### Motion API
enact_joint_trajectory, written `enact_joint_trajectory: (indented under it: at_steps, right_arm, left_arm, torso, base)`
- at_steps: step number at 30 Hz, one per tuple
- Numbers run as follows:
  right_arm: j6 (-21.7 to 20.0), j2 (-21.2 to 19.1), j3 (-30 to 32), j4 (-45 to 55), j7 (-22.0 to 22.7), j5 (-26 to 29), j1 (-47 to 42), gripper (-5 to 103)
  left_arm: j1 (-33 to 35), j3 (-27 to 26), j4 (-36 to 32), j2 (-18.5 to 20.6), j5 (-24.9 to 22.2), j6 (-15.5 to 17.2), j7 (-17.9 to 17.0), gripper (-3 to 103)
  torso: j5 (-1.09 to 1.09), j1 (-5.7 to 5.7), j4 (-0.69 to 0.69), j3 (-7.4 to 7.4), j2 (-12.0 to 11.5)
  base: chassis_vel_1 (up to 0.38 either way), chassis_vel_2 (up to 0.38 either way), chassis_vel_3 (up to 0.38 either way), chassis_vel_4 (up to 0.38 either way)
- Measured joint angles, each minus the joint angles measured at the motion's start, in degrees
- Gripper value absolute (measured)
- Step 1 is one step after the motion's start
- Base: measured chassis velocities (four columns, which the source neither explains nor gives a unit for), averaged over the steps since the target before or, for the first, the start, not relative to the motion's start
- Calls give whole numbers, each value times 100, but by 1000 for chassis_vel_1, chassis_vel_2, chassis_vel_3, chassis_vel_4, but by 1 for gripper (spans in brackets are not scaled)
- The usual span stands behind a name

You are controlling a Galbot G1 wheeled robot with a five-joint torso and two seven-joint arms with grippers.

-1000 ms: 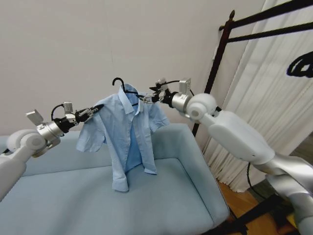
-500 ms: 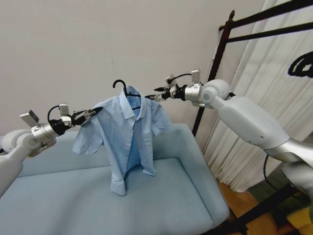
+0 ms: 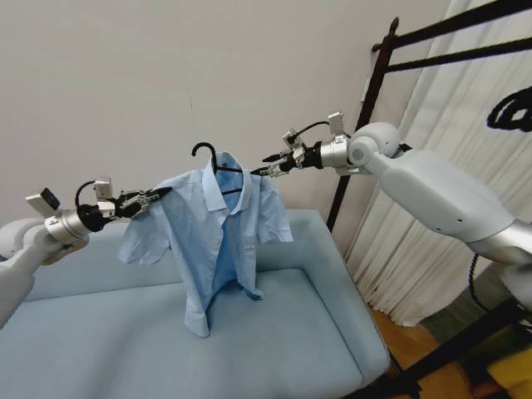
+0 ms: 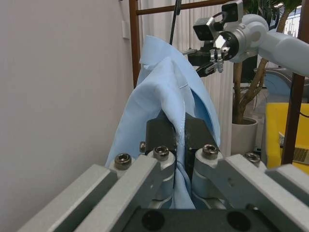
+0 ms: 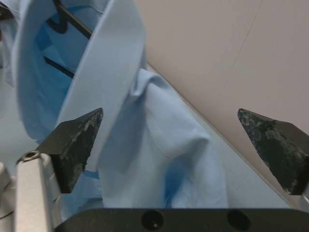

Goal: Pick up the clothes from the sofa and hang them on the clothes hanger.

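Observation:
A light blue short-sleeved shirt (image 3: 216, 233) hangs on a black hanger (image 3: 202, 150), held in the air above the pale blue sofa (image 3: 316, 332). My left gripper (image 3: 160, 194) is shut on the shirt's shoulder at the hanger's end; in the left wrist view the fabric (image 4: 166, 87) is pinched at my left gripper (image 4: 179, 140). My right gripper (image 3: 264, 165) stands open at the shirt's other shoulder. In the right wrist view its dark fingertips (image 5: 77, 140) are spread wide over the collar (image 5: 106, 63) and hanger wires (image 5: 67, 19), gripping nothing.
A dark wooden clothes rack (image 3: 374, 91) stands right of the sofa, with white curtains (image 3: 449, 191) behind it. A plain wall lies behind the sofa. The left wrist view shows the rack post (image 4: 133, 43), a potted plant (image 4: 241, 96) and my right gripper (image 4: 212, 65) beyond the shirt.
My right gripper has drawn back to the right, its fingers still open. The shirt and hanger have sunk slightly. My left arm has shifted a little leftward.

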Motion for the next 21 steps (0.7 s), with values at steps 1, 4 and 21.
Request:
enact_joint_trajectory:
  at_steps: [1, 4, 21]
  right_arm:
    - [7, 33, -29, -80, -16, -45, 24, 89]
    - [37, 91, -47, -198, -30, -120, 35, 86]
    - [114, 227, -192, -141, -7, -3, 54, 83]
  left_arm:
    - [0, 0, 0, 0, 1, -4, 31, 2]
    - [11, -16, 0, 0, 0, -8, 76, 2]
    - [6, 24, 0, -26, -5, -43, 137, 2]
  torso:
    - [0, 0, 0, 0, 0]
    - [0, 0, 1, 0, 0]
    - [0, 0, 0, 0, 0]
  base:
    - [0, 0, 0, 0]
    - [0, 0, 0, 0]
    - [0, 0, 0, 0]
